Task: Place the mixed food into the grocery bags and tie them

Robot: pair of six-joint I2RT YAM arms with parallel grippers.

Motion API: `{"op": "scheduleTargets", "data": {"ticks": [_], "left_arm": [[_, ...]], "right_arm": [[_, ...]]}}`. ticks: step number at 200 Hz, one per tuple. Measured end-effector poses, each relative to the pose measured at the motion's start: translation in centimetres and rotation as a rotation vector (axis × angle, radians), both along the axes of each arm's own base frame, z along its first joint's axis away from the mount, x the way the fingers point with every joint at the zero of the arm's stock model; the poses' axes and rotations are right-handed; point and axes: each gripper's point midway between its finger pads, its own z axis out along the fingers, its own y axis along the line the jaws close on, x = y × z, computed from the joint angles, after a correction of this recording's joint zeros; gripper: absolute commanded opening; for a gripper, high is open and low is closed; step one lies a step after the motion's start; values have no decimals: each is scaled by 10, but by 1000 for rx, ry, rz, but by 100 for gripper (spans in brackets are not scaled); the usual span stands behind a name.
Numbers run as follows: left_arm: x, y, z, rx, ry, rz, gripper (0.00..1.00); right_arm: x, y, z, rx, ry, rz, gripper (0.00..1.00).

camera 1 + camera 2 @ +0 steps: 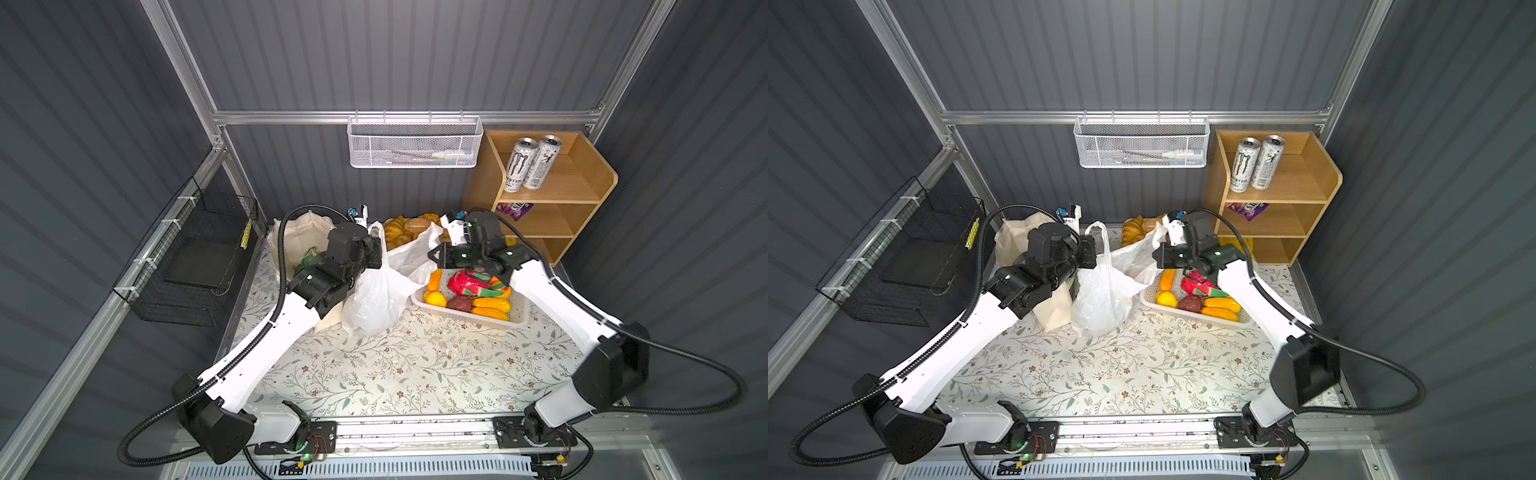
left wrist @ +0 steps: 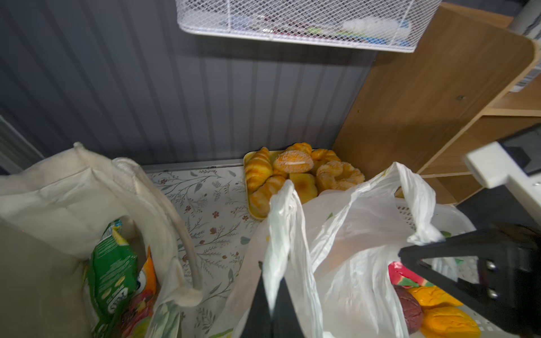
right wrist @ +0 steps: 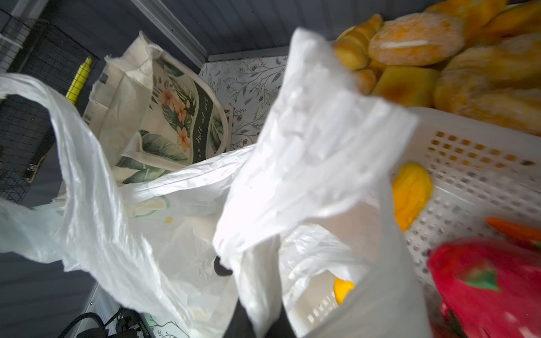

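Observation:
The white plastic grocery bag [image 1: 374,295] [image 1: 1100,299] stands mid-table with its two loop handles pulled apart. My left gripper [image 1: 377,251] [image 2: 273,295] is shut on one handle [image 2: 281,222]. My right gripper [image 1: 433,255] [image 3: 263,310] is shut on the other handle [image 3: 307,152]. The cream canvas tote [image 1: 299,232] [image 2: 58,202] [image 3: 164,117] stands at the left, under my left arm, with a green snack packet [image 2: 112,269] inside. Toy produce [image 1: 469,286] [image 2: 439,310], red, orange, yellow and dark purple, lies in a white perforated basket [image 1: 519,316] to the right of the plastic bag.
A tray of bread rolls [image 1: 407,228] [image 2: 292,172] sits against the back wall. A wooden shelf [image 1: 582,195] holding two cans [image 1: 532,162] stands at the back right. A white mesh basket [image 1: 415,145] hangs on the rail, and a black wire basket [image 1: 195,257] on the left wall.

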Motion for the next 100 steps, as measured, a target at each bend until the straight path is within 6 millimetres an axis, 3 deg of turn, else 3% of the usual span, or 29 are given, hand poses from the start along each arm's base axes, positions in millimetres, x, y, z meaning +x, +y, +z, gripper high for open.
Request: {"op": "scheduleTargets", "data": {"ticks": [29, 45, 71, 100], "left_arm": [[-1, 3, -19, 16, 37, 20, 0], [0, 3, -21, 12, 43, 22, 0], [0, 0, -22, 2, 51, 12, 0], [1, -5, -28, -1, 68, -5, 0]], "right_arm": [[34, 44, -20, -19, 20, 66, 0], [52, 60, -43, -36, 49, 80, 0], [66, 67, -96, -90, 138, 73, 0], [64, 55, -149, -186, 245, 34, 0]]}}
